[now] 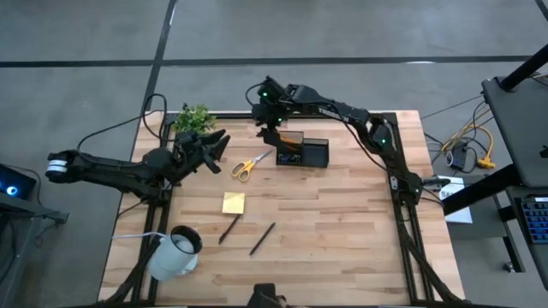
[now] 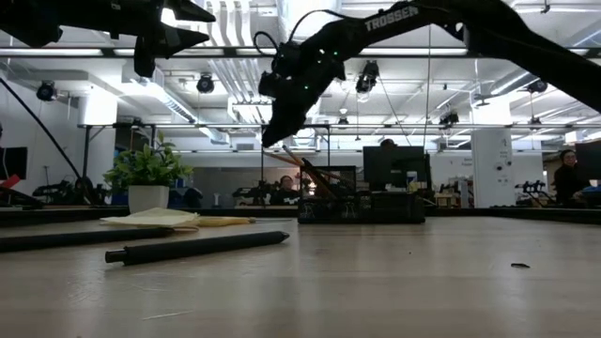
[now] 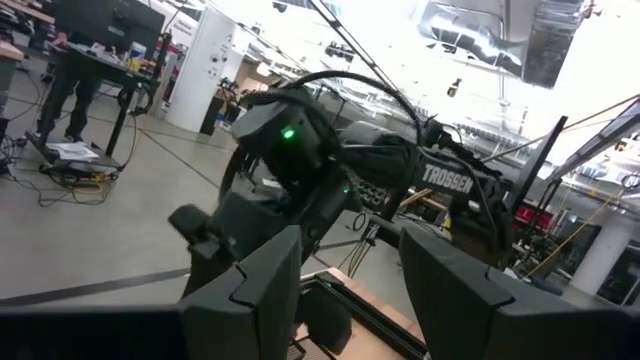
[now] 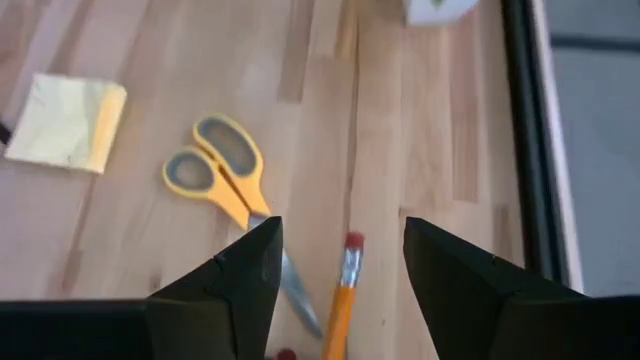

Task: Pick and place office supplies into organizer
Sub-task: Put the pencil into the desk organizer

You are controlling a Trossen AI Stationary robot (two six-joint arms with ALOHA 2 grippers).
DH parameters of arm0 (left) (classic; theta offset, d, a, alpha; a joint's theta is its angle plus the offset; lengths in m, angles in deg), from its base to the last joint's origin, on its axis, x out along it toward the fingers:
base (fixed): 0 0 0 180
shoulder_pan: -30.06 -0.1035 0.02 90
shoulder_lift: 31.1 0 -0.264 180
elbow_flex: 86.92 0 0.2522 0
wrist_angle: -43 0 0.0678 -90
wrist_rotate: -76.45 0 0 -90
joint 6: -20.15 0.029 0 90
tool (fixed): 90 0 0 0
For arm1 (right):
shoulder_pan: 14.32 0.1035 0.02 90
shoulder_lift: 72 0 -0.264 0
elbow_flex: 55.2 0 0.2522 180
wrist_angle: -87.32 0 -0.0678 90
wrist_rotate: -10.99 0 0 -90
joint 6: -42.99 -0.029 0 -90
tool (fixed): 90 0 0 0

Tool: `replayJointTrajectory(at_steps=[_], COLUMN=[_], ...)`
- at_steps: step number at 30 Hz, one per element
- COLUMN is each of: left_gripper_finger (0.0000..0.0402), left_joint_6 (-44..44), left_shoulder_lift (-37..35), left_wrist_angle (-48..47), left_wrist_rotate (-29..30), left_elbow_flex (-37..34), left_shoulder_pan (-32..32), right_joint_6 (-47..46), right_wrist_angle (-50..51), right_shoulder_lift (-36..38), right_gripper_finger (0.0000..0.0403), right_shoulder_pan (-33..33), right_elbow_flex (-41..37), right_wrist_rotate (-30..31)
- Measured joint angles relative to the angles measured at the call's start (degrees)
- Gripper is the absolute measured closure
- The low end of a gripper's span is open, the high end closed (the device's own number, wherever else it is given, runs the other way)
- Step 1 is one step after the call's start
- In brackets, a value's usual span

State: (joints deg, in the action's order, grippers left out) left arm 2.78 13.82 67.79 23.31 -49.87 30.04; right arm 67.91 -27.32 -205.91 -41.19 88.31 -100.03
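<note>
**Right claw half open above the organizer**

My right gripper hangs with its fingers about half open, pinching nothing, just above the organizer's plant-side end. An orange pencil leans out of the organizer below me. The scissors lie just beside it; the sticky-note pad and pens farther off. My left gripper waits spread beyond the scissors.

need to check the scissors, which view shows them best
The right wrist view: the scissors lie whole in it, yellow handles plain. The high view shows them small beside the organizer; the low view only a yellow sliver; the left wrist view nothing.
</note>
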Motion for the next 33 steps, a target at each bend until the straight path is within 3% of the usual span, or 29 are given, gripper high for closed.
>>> replayJointTrajectory(at_steps=[5, 14, 33], left_gripper_finger=[0.0244, 0.0244, 0.0244], left_joint_6=[0.00, 0.04, 0.07], left_shoulder_lift=[-0.04, -0.07, -0.07], left_wrist_angle=[0.01, 0.00, 0.00], left_wrist_rotate=[0.00, 0.06, 0.04], left_elbow_flex=[0.00, 0.00, 0.00], left_shoulder_pan=[0.01, -0.01, -0.01], right_joint_6=[0.56, 2.08, 2.28], right_wrist_angle=[3.40, 3.25, 3.11], right_shoulder_lift=[-2.39, -3.06, -3.06], right_gripper_finger=[0.0207, 0.0214, 0.0336], right_shoulder_pan=[0.02, 0.14, 0.15], right_elbow_flex=[3.32, 2.10, 2.02], right_wrist_rotate=[1.30, 2.97, 3.21])
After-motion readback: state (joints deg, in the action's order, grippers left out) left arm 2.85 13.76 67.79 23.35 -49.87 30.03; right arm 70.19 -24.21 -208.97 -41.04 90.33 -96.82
